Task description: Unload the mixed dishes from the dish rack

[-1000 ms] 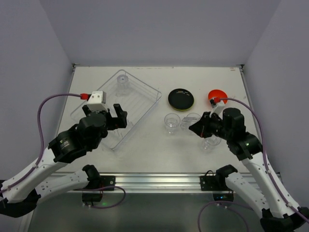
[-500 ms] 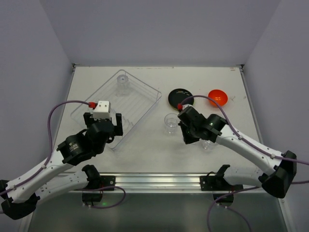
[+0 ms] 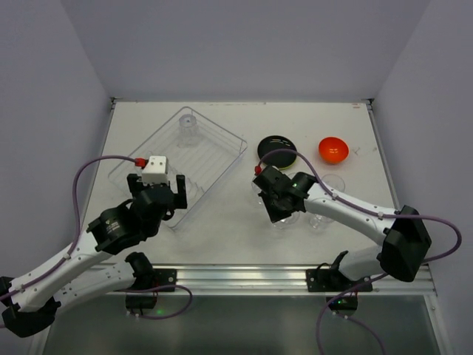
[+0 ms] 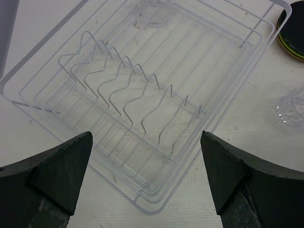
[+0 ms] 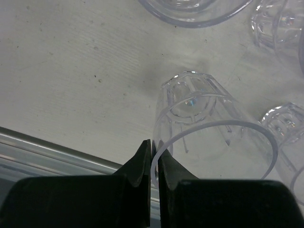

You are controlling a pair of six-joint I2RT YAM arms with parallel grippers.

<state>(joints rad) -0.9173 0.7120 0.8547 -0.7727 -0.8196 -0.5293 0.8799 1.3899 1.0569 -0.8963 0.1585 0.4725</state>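
– Right gripper [image 5: 152, 159] first: how does it stand?
– Its jaws are pinched almost together on the rim of a small clear plastic cup [image 5: 209, 137]. The cup is tilted, base toward the white counter [image 5: 71, 71], and I cannot tell whether it touches. The arm stretches from its base leftward across the middle of the counter, wrist bent down.
– And the left gripper [image 4: 146, 137]?
– It is spread wide and holds nothing, hovering over the near end of the silvery wire dish rack [image 4: 228, 109]. That arm is folded, wrist angled down at the rack.
– What sits in the rack?
– One clear cup [image 3: 188, 126], in its far corner.
– The other dishes?
– They are on the counter, right of the rack. A round black plate [image 3: 277, 150] lies on a lime-green one [image 4: 286, 47] whose edge just shows. An orange-red bowl [image 3: 333, 150] sits farther right, and more clear cups [image 3: 330, 182] are grouped near the pinched one.
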